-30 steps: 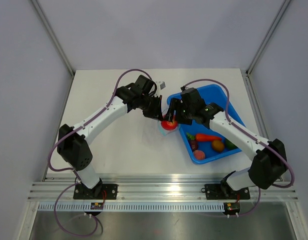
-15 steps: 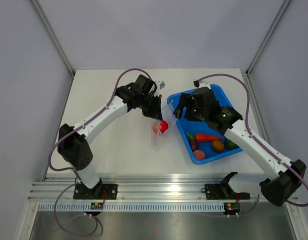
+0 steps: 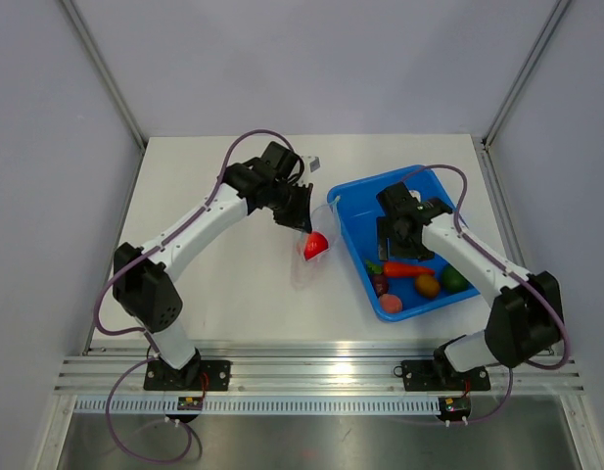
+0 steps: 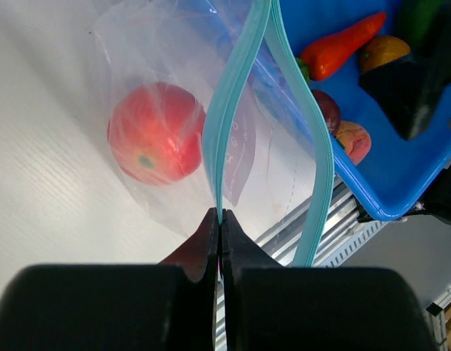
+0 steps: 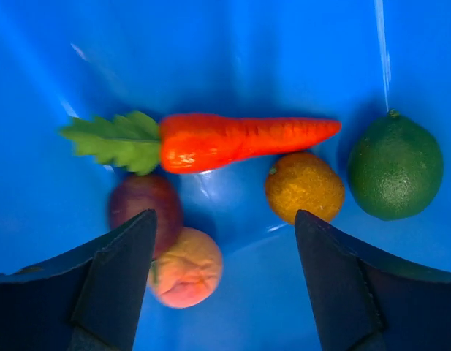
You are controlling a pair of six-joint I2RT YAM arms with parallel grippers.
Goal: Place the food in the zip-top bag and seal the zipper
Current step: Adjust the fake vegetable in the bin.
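Lying on the white surface (image 3: 213, 284), the blue tray (image 3: 363, 208) keeps an orange carrot (image 5: 243, 139), a green round (image 5: 395, 164), an orange round (image 5: 304, 186), a purple round (image 5: 145, 201) and a pink round (image 5: 185, 267). Just beside it is the zip-top bag (image 4: 174, 51) (its mouth stands apart), with a red round (image 4: 156, 142) inside. The left hand (image 4: 221, 219) is clenched on one strip of the zipper (image 4: 232, 110); the right hand (image 5: 221, 219) hangs released over the tray.

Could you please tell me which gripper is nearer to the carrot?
Right. The right gripper hovers open over the carrot; the left gripper sits outside the tray, shut on the zipper.
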